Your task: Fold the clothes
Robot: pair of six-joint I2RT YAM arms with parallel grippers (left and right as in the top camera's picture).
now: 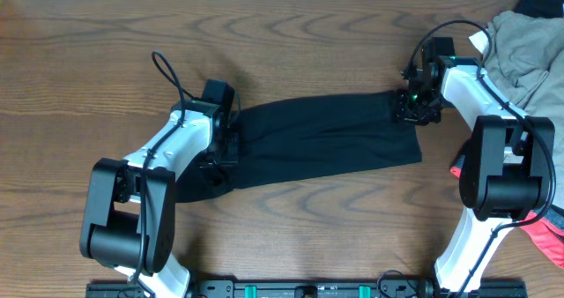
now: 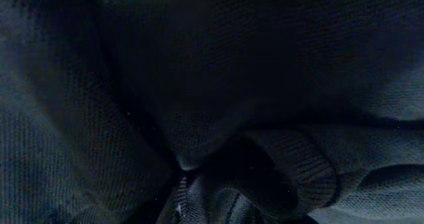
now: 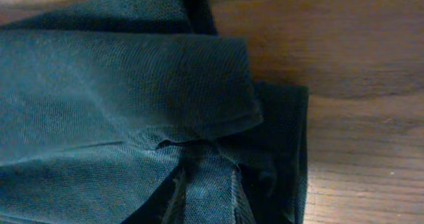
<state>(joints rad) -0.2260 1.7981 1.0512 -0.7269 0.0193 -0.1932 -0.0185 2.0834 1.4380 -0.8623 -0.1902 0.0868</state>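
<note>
No readable text, label or number shows anywhere.

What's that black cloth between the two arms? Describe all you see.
The black garment is soft, knit-looking fabric, folded into a long band, lying flat and slanted across the wooden table. Layered edges and a hem show up close. The left pincer sits at one end, the right pincer at the other; whether they grip it is unclear.

Even overhead light; dim, murky left-wrist view
</note>
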